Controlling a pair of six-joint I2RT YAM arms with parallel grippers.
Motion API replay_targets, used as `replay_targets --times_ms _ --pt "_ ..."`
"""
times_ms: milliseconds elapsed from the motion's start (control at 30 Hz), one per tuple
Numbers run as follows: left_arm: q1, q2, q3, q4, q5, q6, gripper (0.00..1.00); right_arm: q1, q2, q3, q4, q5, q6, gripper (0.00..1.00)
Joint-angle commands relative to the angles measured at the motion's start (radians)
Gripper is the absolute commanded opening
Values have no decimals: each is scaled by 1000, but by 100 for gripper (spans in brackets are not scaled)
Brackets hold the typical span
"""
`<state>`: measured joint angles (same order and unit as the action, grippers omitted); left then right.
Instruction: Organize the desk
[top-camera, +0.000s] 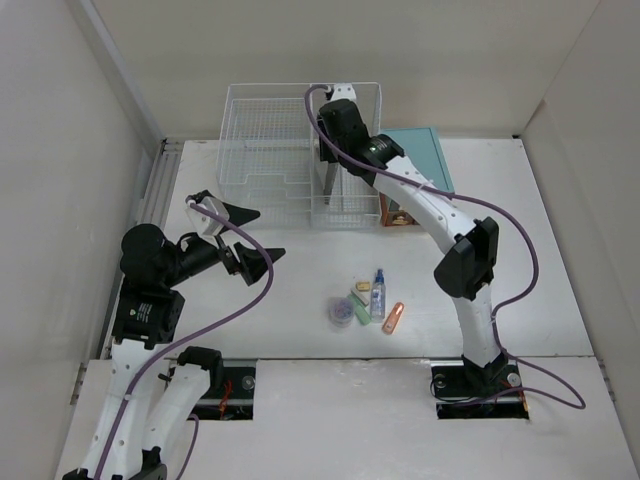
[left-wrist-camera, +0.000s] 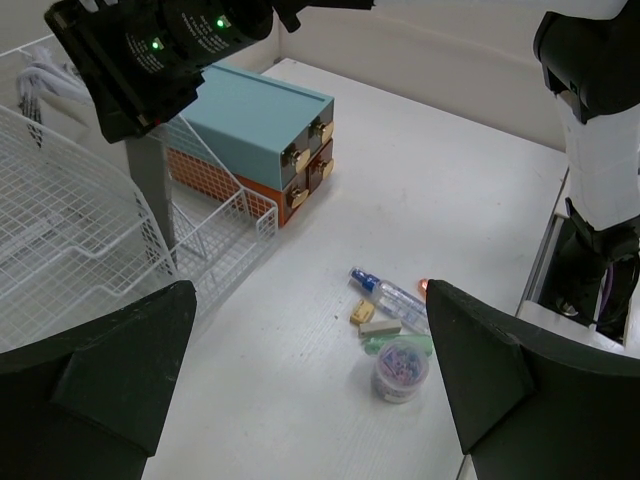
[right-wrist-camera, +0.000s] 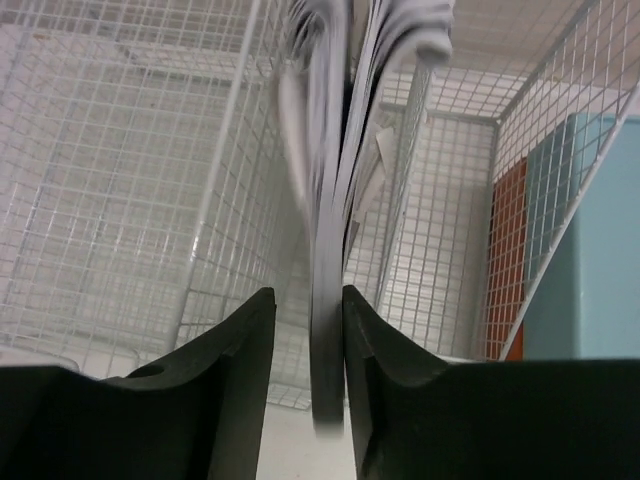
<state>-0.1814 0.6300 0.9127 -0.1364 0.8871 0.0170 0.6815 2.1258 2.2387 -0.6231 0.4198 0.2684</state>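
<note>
The white desk (top-camera: 540, 250) carries a small cluster near its front middle: a clear spray bottle with a blue cap (top-camera: 378, 293), a round tub of coloured clips (top-camera: 341, 311), a green eraser (top-camera: 358, 308), a yellow piece (top-camera: 363, 287) and an orange item (top-camera: 393, 317). My left gripper (top-camera: 255, 235) hangs open and empty above the desk, left of the cluster. My right gripper (top-camera: 330, 165) is inside the white wire basket (top-camera: 270, 140). Its jaws stand on either side of an upright grey book (right-wrist-camera: 328, 330). The book touches the right finger, with a gap at the left finger.
A teal drawer cabinet (top-camera: 420, 165) with orange lower drawers stands right of the basket. A metal rail (top-camera: 150, 200) runs along the desk's left edge. Light walls enclose the desk. The left wrist view shows the bottle (left-wrist-camera: 395, 295), tub (left-wrist-camera: 402, 368) and cabinet (left-wrist-camera: 265, 120).
</note>
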Motion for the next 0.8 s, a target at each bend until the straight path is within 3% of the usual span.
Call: replay_targets --times_ms 0,133,267,500,533,567,600,667,700,733,767 --pt "2 -9 -11 49 24 -6 98 -7 2 64 82 -18 11 39" --pt "2 -9 -11 49 24 -6 98 -7 11 88 82 -27 -7 62" --pt "2 -9 -11 49 24 3 98 -7 11 108 82 -36 -28 72" --pt "2 -9 -11 60 15 -9 98 13 -114 92 134 10 -194 72" --pt "2 -9 -21 89 15 -35 98 13 -180 32 152 10 -310 65" --pt "2 0 -21 115 15 -57 97 13 -222 -17 175 22 -374 50" --pt "2 0 -56 151 15 -92 95 22 -271 -83 259 64 -423 0" --pt "2 10 -93 283 15 -176 70 23 -380 -330 374 149 -474 0" --pt "2 23 -107 314 15 -240 53 6 -491 -409 423 195 -474 0" --pt "-7 23 -119 339 -6 -268 33 -29 -544 -474 451 177 -462 0" --pt "-24 37 -129 339 -39 -290 0 -60 -590 -570 442 116 -425 0"
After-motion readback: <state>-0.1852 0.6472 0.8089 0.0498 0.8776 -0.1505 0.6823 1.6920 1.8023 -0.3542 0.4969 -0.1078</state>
